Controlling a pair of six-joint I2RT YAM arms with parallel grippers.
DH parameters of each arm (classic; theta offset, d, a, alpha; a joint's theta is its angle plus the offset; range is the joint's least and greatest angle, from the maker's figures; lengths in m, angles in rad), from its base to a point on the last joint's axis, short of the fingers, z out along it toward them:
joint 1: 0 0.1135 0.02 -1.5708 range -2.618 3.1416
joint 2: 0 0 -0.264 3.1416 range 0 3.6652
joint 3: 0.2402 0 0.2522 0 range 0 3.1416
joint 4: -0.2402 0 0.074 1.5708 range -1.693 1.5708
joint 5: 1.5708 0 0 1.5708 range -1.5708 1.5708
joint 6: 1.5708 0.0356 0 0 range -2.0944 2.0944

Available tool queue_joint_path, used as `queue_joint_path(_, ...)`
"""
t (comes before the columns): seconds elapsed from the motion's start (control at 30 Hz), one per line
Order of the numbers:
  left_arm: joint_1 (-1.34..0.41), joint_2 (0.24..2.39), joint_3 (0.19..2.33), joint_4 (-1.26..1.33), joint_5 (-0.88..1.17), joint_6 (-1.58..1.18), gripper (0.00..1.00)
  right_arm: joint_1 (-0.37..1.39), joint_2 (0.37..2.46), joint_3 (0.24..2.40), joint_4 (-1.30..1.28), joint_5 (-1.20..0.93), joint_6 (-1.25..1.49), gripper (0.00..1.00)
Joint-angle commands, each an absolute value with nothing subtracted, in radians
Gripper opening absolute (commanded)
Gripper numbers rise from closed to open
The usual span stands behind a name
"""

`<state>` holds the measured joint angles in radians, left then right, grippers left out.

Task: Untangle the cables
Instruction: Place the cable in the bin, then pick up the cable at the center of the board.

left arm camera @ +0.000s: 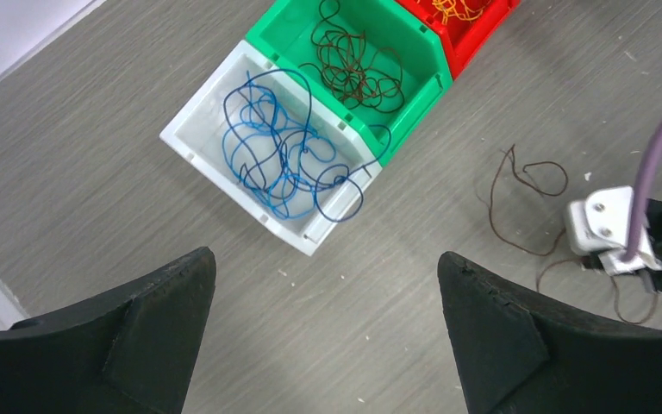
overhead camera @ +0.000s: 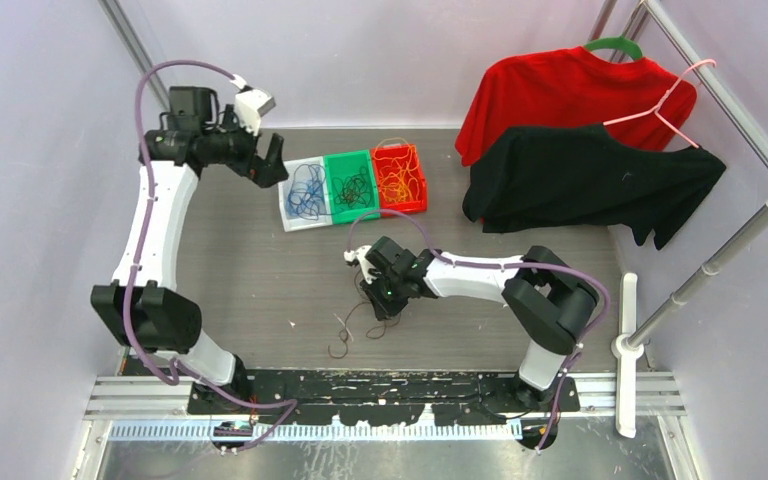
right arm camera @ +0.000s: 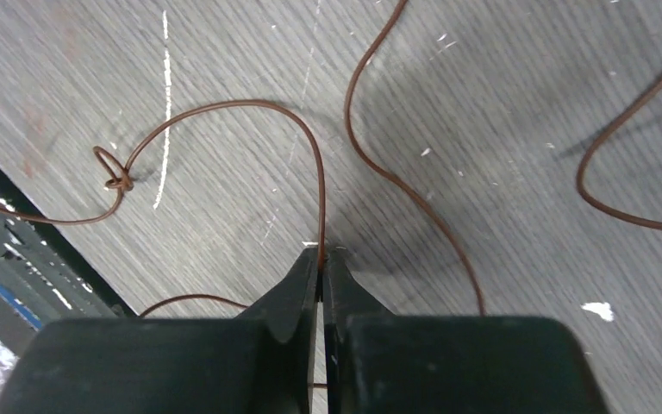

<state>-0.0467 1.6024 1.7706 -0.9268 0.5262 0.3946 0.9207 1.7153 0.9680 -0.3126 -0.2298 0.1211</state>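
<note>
A thin brown cable lies in loose loops on the grey table; it also shows in the right wrist view and the left wrist view. My right gripper is shut on this brown cable, which runs out from between its fingertips. Blue cables lie in the white bin, brown cables in the green bin, orange cables in the red bin. My left gripper is open and empty, held above the table near the white bin.
A red shirt and a black shirt hang on hangers at the back right, beside a white rack pole. The table's front edge with a black rail is close to the brown cable.
</note>
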Motion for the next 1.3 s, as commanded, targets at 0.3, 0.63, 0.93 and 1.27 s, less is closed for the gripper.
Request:
queue_joint_path(0.3,0.179,1.461,1.806,-0.943,0.618,0.259,0.93,0.789,1.598,1.351,-0.367,-0.08,0.071,0.01)
queue_joint_path(0.63,0.232,1.325,1.623,-0.862,0.639,0.25,0.91,0.689,1.735,1.695,-0.373,-0.03,0.01,0.01)
queue_joint_path(0.93,0.254,1.304,1.601,-0.838,0.691,0.204,0.83,0.678,1.859,2.045,-0.392,-0.08,0.054,0.01)
queue_joint_path(1.27,0.265,1.279,1.585,-0.843,0.727,0.212,0.74,0.624,1.919,2.365,-0.357,-0.074,0.095,0.01)
